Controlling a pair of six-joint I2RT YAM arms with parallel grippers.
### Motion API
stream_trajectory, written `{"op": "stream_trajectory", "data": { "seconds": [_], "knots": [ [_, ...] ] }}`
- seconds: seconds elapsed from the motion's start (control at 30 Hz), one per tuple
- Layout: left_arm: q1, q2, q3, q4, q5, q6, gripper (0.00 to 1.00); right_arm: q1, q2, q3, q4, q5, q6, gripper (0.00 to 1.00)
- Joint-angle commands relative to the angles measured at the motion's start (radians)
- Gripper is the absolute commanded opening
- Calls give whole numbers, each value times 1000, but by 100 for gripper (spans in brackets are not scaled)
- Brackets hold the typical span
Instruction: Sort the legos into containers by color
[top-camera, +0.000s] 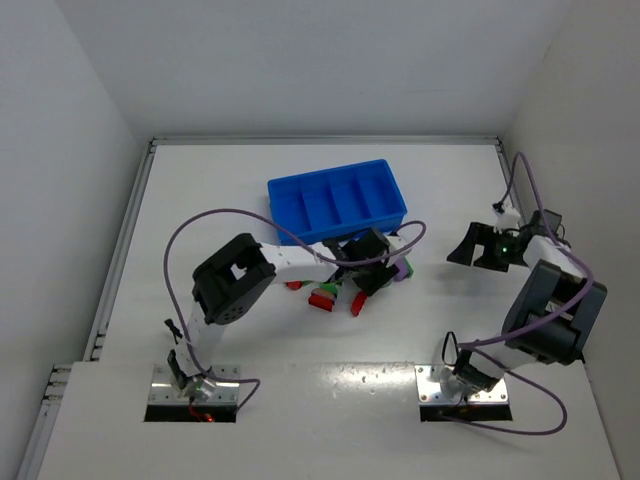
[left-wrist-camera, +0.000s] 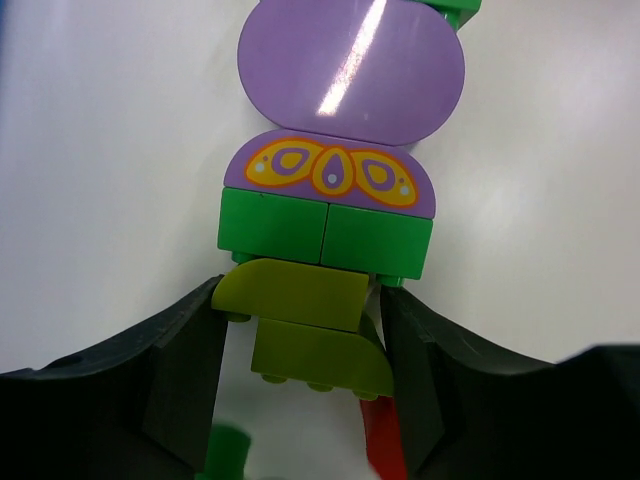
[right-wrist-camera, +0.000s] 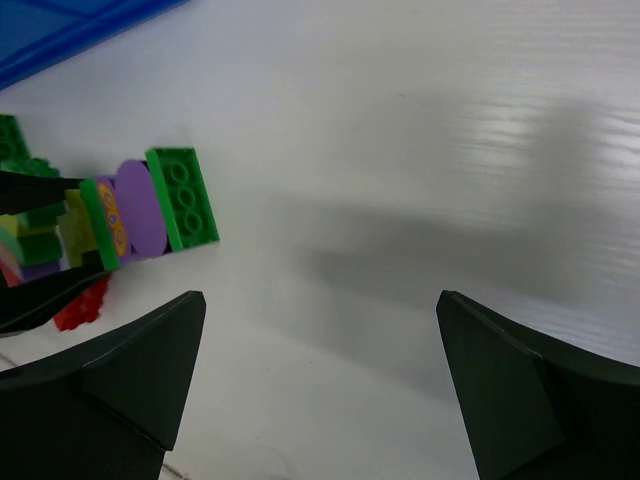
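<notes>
Left tool (left-wrist-camera: 300, 350), just in front of the blue tray (top-camera: 380, 218): jaws straddling the lime end of a striped stack (left-wrist-camera: 325, 230), close against it; firm clamping not determinable. Right tool (right-wrist-camera: 320, 370), well to the right of the tray: jaws wide apart, empty. Stack judged light, rigid, glossy, likely slippery, prone to parting at the joints; best taken across flat side faces. Loose red bricks (top-camera: 322, 298) beside it, also in front of the tray. Smooth white table (top-camera: 330, 410), walled on three sides.
</notes>
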Motion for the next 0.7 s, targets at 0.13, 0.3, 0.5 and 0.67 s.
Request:
{"op": "stream_trajectory", "data": {
  "seconds": [0.13, 0.3, 0.5, 0.67],
  "knots": [
    [-1, -228, -175, -35, 57, 129, 10, 126, 3, 87, -96, -130, -43, 100],
    [-10, -305, -229, 35, -9, 138, 1, 257, 76, 122, -172, -219, -43, 100],
    [-10, -363, -238, 83, -43, 129, 0, 338, 178, 174, -232, -293, -75, 100],
    [-20, -383, -249, 95, -53, 129, 0, 347, 236, 183, -265, -328, -101, 100]
  ]
}}
